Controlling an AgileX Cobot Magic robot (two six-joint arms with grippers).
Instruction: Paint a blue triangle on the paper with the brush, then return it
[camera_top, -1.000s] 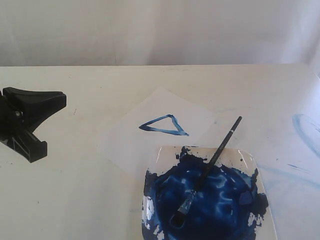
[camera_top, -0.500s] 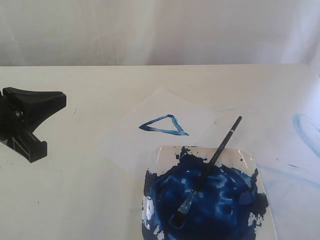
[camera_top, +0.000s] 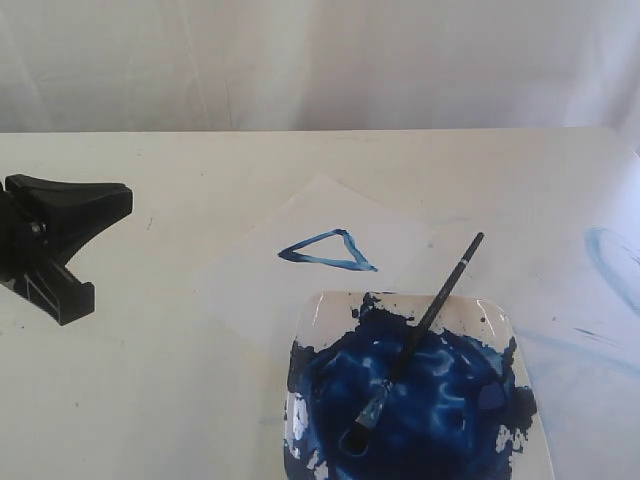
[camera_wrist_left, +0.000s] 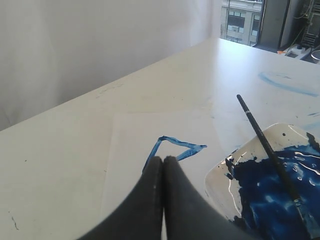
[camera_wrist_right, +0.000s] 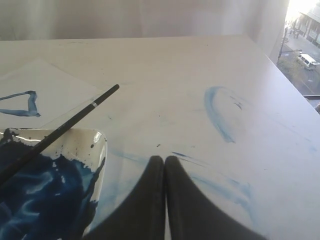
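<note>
The brush (camera_top: 425, 320) lies free in the white paint dish (camera_top: 325, 310), its bristles down in the dark blue paint and its black handle slanting out over the far rim. Behind the dish, the white paper (camera_top: 250, 290) carries a small blue triangle (camera_top: 325, 262). My left gripper (camera_top: 120, 200) hangs shut and empty at the table's left side, well away from the paper; its wrist view shows the triangle (camera_wrist_left: 182, 143), brush (camera_wrist_left: 266, 145) and dish (camera_wrist_left: 222, 175) past its fingertips (camera_wrist_left: 163, 159). My right gripper (camera_wrist_right: 164, 159) is shut and empty beside the dish (camera_wrist_right: 97, 145) and brush (camera_wrist_right: 75, 120); it is out of the exterior view.
Pale blue curved smears (camera_top: 610, 260) stain the table to the right of the dish, also in the right wrist view as smears (camera_wrist_right: 217, 112). A white curtain backs the table's far edge.
</note>
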